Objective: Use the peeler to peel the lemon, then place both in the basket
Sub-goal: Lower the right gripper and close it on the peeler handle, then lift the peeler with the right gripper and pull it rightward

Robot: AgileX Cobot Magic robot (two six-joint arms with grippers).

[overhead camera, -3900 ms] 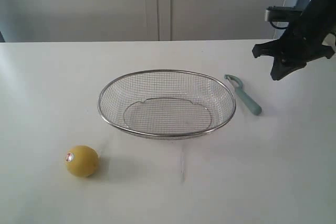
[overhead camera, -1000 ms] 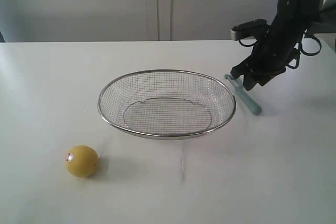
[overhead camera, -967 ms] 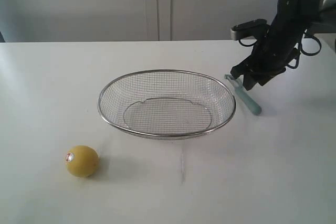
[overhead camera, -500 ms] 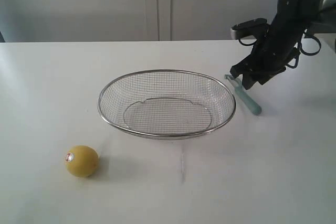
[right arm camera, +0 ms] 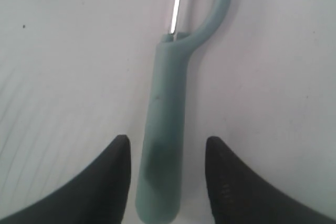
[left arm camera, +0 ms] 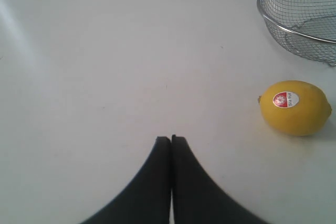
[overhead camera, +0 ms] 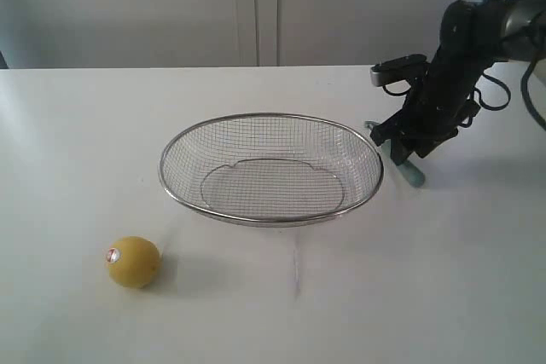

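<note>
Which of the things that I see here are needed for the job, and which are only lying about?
For the job: lemon, peeler, basket; the open right gripper straddles the peeler.
Just lying about: nothing seen; only the white table under them.

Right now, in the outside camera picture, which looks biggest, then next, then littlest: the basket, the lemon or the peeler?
1. The basket, by far.
2 and 3. Unsure: the lemon shows whole, but the peeler is mostly hidden behind the right gripper.
</note>
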